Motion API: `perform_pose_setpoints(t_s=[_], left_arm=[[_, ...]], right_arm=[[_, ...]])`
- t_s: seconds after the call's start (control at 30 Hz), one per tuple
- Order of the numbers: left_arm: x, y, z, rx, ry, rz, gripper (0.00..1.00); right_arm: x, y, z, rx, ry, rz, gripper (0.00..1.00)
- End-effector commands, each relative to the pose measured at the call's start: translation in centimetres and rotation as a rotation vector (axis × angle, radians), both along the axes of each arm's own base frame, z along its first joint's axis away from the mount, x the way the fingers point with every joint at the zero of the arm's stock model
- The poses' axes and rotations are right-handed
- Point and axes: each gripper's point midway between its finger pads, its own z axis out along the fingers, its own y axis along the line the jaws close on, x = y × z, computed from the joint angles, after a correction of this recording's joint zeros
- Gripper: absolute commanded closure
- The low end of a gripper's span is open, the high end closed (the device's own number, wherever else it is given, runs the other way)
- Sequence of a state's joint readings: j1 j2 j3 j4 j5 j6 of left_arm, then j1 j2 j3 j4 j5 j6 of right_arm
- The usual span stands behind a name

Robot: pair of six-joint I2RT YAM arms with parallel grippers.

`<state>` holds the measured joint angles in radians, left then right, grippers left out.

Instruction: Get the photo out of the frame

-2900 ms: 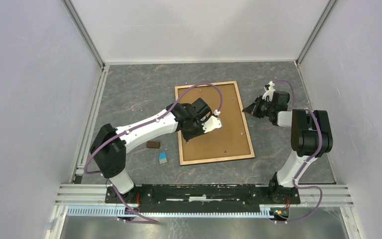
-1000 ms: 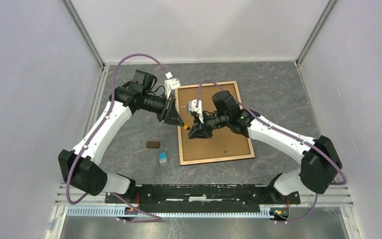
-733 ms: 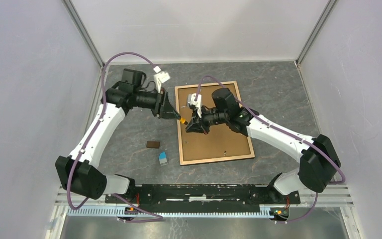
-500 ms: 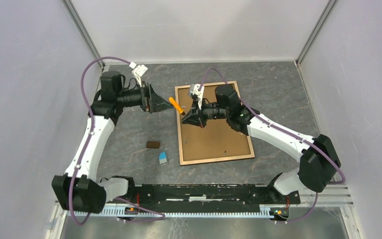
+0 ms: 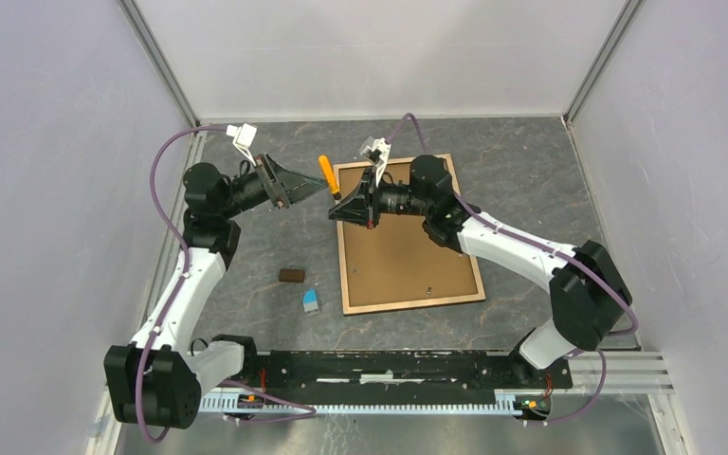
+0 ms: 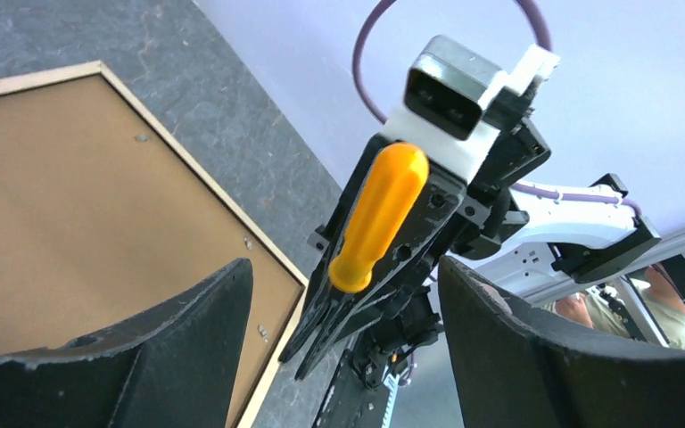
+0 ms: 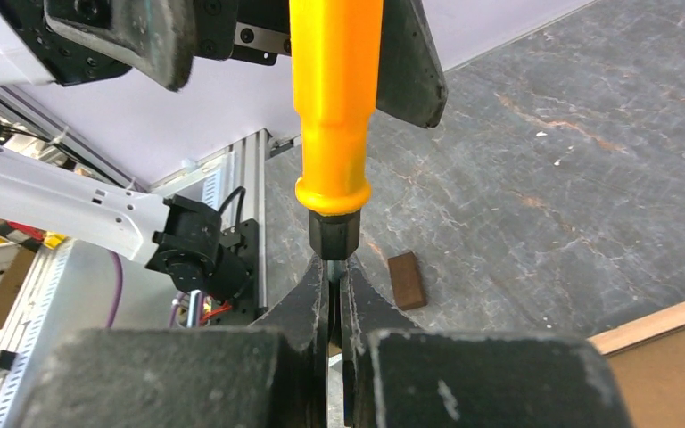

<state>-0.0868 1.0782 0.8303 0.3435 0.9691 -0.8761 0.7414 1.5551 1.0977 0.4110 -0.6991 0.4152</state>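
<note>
The frame [image 5: 413, 301] is laid face down on the grey table [image 5: 531, 171], with its brown backing board [image 5: 403, 256] turned up inside the light wood rim; the photo cannot be seen from this side. The right end effector [image 7: 332, 272] is raised over the frame's far left corner and is clamped on the thin shaft of an orange-handled screwdriver [image 7: 334, 98]. The left end effector [image 5: 311, 186] is held facing it, fingers [image 6: 187, 330] spread wide apart and gripping nothing, the orange handle being seen between them in the left wrist view. A small brown block [image 5: 292, 276] and a blue and white object [image 5: 311, 301] are seen lying on the table near the frame's left edge
</note>
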Motion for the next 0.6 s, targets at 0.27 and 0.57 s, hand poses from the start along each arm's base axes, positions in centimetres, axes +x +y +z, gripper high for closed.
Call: perform_pose_setpoints(t_s=[0.27, 0.57], left_arm=[[-0.6, -1.1, 1.8, -0.057, -0.053, -0.034, 0.50], [0.9, -0.1, -0.7, 0.111, -0.003, 0.032, 0.95]], right_arm=[[-1.6, 1.7, 1.9, 0.096, 0.021, 0.073, 1.00], [-0.9, 0.2, -0.2, 0.017, 0.016, 0.071, 0.63]])
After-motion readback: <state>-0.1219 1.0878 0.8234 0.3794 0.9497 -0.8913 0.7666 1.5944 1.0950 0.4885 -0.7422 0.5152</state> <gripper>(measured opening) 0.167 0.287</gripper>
